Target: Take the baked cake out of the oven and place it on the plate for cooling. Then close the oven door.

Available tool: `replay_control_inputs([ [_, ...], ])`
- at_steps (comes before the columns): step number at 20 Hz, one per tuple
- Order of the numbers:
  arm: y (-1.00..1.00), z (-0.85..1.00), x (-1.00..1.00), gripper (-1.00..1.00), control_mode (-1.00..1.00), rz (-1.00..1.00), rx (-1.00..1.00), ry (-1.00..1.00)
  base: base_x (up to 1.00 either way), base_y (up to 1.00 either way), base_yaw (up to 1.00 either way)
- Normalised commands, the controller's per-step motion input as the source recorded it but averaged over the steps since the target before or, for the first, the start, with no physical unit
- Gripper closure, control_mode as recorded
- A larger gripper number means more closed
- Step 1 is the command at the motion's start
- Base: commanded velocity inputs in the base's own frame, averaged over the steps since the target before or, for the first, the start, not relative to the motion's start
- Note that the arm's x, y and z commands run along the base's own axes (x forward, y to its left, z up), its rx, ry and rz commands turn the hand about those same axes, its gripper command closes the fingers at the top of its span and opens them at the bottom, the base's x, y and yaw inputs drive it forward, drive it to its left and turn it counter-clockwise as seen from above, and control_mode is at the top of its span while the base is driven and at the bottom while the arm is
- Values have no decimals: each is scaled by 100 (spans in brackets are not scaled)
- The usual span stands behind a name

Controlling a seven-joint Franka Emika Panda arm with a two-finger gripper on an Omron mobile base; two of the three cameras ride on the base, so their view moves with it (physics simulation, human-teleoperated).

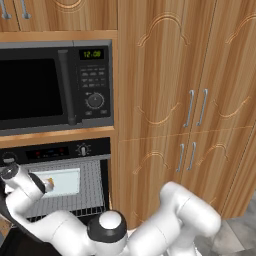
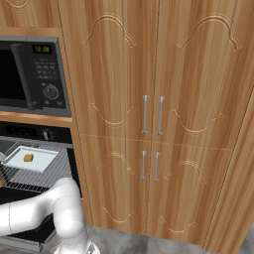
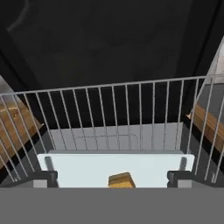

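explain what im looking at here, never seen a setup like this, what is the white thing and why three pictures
The white thing is a robot arm in a simulated kitchen. Two cameras ride behind it, left and right; the third sits on its hand. It reaches into the open oven, below the microwave. On the wire rack lies a pale tray with a small brown cake. The gripper is open short of the cake, fingertips wide apart, holding nothing.

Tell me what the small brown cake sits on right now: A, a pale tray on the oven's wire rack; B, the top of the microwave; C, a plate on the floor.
A: the cake lies on the pale tray, which rests on the wire rack of the oven.
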Motion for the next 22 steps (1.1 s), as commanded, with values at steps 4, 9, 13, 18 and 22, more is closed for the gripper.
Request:
replay_control_inputs([
  [4, 0, -15, 0, -100, -100, -5, 13, -14, 0, 0, 0],
  [9, -5, -12, 12, -100, -100, 0, 0, -13, 0, 0, 0],
  [13, -12, -12, 22, -100, -100, 3, 0, -2, 0, 0, 0],
  [18, 0, -10, 32, -100, -100, 5, -3, 0, 0, 0, 0],
  [22, 9, -18, 35, -100, -100, 10, -14, 0, 0, 0, 0],
])
